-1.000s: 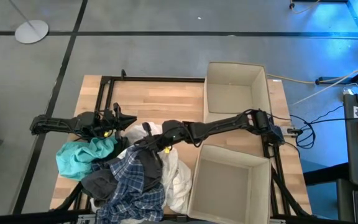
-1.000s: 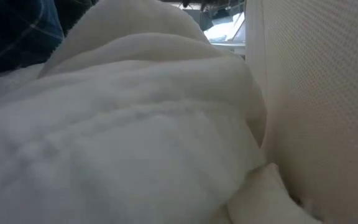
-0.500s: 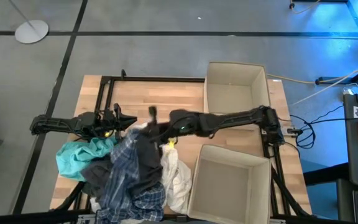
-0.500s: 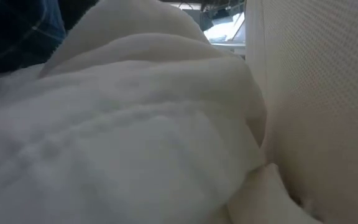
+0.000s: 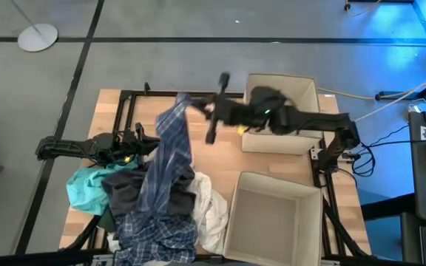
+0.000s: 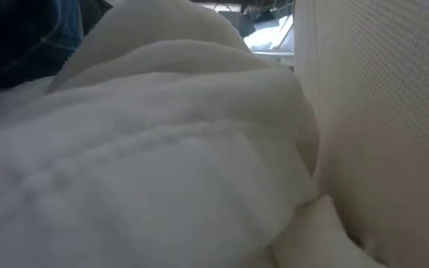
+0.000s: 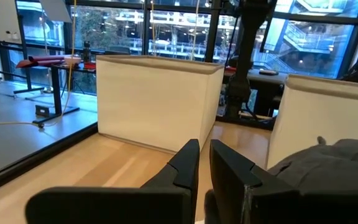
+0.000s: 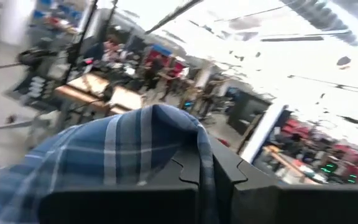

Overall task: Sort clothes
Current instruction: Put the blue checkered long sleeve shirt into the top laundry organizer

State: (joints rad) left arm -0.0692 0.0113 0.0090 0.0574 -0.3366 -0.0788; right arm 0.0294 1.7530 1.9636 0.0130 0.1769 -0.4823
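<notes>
My right gripper point(image 5: 186, 103), at upper centre of the overhead frame, is clenched on one end of the plaid shirt point(image 5: 165, 159). My wrist camera shows the blue-and-white cloth point(image 8: 114, 152) draped over and pinched between the fingers point(image 8: 225, 168). The shirt hangs in a long band from the gripper down to the pile of clothes point(image 5: 150, 210) at lower left. There a teal garment point(image 5: 87, 188), a dark grey garment point(image 5: 124, 192) and a white garment point(image 5: 209, 214) lie together on the table point(image 5: 205, 140). The white garment point(image 6: 162, 149) fills the table-level frame. My left gripper point(image 5: 148, 144) rests at centre left, fingers point(image 7: 185, 165) nearly together, grasping nothing. Two cardboard boxes stand at right: far box point(image 5: 254, 85), near box point(image 5: 272, 214).
</notes>
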